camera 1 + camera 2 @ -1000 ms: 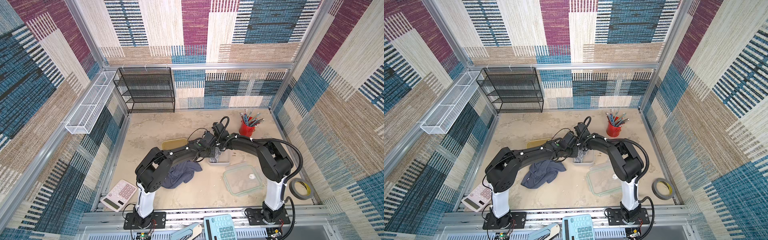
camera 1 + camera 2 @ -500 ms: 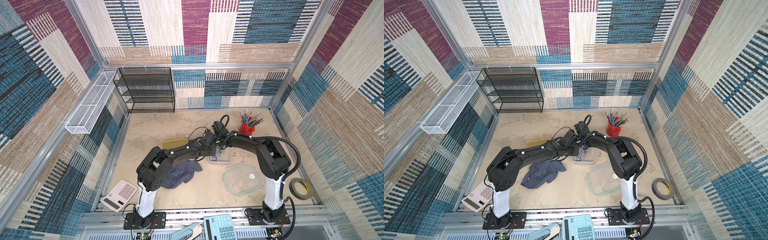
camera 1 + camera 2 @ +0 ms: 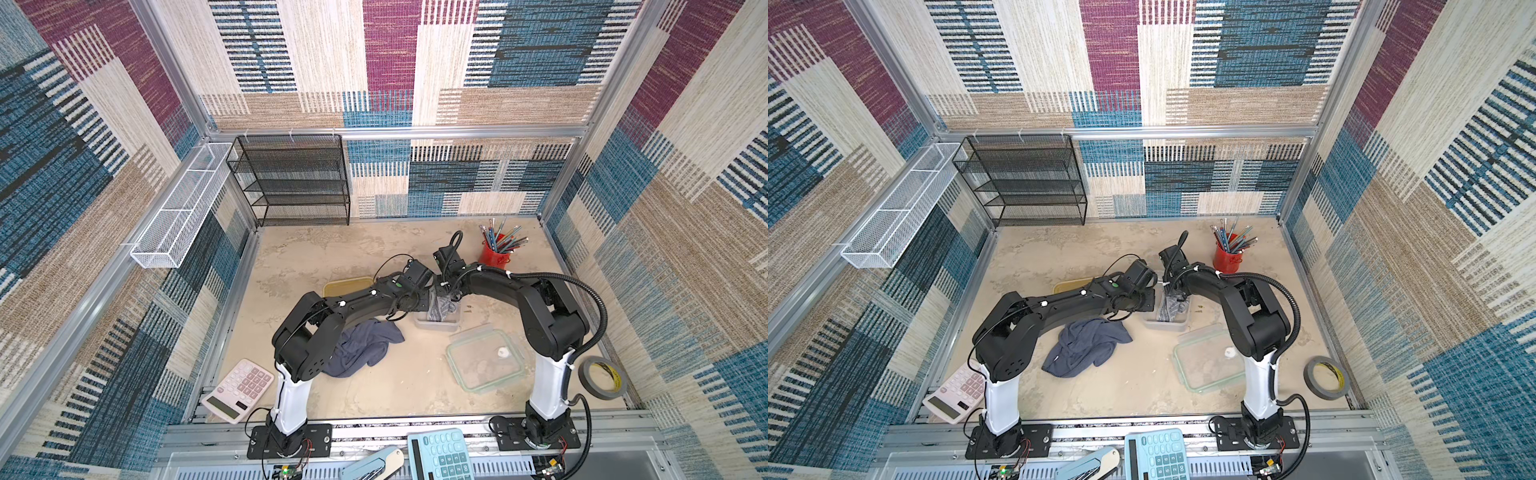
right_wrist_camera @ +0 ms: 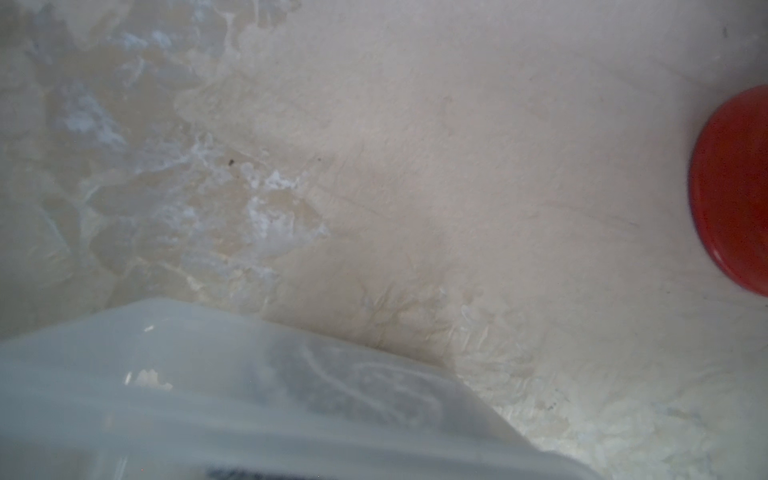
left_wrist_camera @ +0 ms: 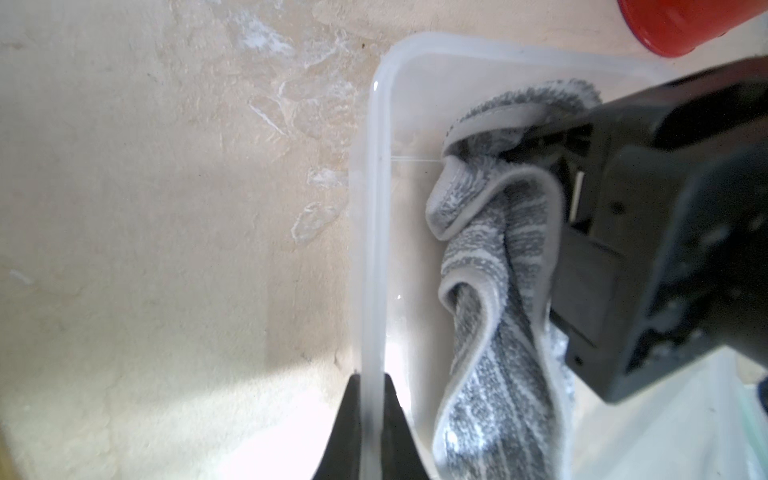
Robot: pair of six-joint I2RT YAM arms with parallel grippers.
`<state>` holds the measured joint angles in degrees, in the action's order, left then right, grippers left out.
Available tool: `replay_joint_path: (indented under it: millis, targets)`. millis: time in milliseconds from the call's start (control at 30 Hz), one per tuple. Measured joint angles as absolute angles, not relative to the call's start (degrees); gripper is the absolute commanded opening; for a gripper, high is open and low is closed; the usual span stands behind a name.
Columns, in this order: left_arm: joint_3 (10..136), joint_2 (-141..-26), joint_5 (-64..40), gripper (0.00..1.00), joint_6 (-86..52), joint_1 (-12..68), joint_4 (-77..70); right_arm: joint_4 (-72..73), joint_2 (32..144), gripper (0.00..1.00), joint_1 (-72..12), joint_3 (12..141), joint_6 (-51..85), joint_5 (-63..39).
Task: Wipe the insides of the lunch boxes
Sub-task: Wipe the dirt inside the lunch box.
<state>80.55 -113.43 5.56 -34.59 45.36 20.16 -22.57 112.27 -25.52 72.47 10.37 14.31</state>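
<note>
Since the right gripper [image 5: 548, 162] is down in the clear box [image 3: 436, 326] w/ a grey striped cloth [image 5: 494, 291] pinched in its fingers, I'd call this mid-wipe on box no. 1, prob not finished. Left gripper [image 5: 371, 380] has its fingers [image 5: 347, 419] squeezed onto the box's side wall, one inside and one outside, holding it steady on the table. The box sits mid-table, just beside its lid [image 3: 478, 372], which lies flat nearer the right arm's base.

The amber box [image 3: 347, 286] is behind the left arm, mostly hidden, w/ nothing touching it. Can't tell if it's clean; my guess is it's yet to do. A blue cloth [image 3: 361, 345] lies crumpled by the left arm, unused atm.

Vs a sec ago, barely anything differs. Boxes, lid and blue cloth are in the same spots and the left grip is the same. The right wrist has slid a bit toward the red pencil cup [image 3: 494, 255], so the cloth is prob dragging along the box floor.
</note>
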Motion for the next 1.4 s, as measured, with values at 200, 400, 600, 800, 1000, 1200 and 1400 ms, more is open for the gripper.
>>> replay_joint_path:
  millis: [200, 400, 600, 800, 1000, 1200, 1400]
  targets:
    - [81.7, -113.5, 5.1, 0.0, -34.6, 44.2, 22.0, -23.0, 112.7, 0.15, -25.5, 72.5, 8.4, 8.5]
    - [84.3, -114.8, 5.9, 0.0, -34.7, 43.2, 25.3, -23.6, 112.3, 0.11, -27.5, 71.5, 6.3, 2.7]
    - [86.6, -116.0, 6.7, 0.0, -34.9, 43.1, 27.7, -24.5, 110.5, 0.1, -30.6, 68.9, 5.1, -2.5]
    - [86.7, -116.4, 7.2, 0.0, -35.0, 42.9, 27.7, -24.9, 108.7, 0.1, -31.3, 67.0, 5.1, -8.5]
    - [84.4, -115.3, 5.5, 0.0, -35.9, 42.8, 24.7, -23.4, 108.0, 0.09, -31.0, 65.3, 6.1, -14.4]
    - [80.2, -113.4, 4.6, 0.0, -36.0, 42.3, 21.2, -16.2, 106.4, 0.08, -30.1, 63.1, 11.2, -22.2]
    - [76.1, -111.0, 5.9, 0.0, -35.8, 42.4, 18.4, -10.1, 106.3, 0.08, -29.5, 62.5, 19.4, -27.0]
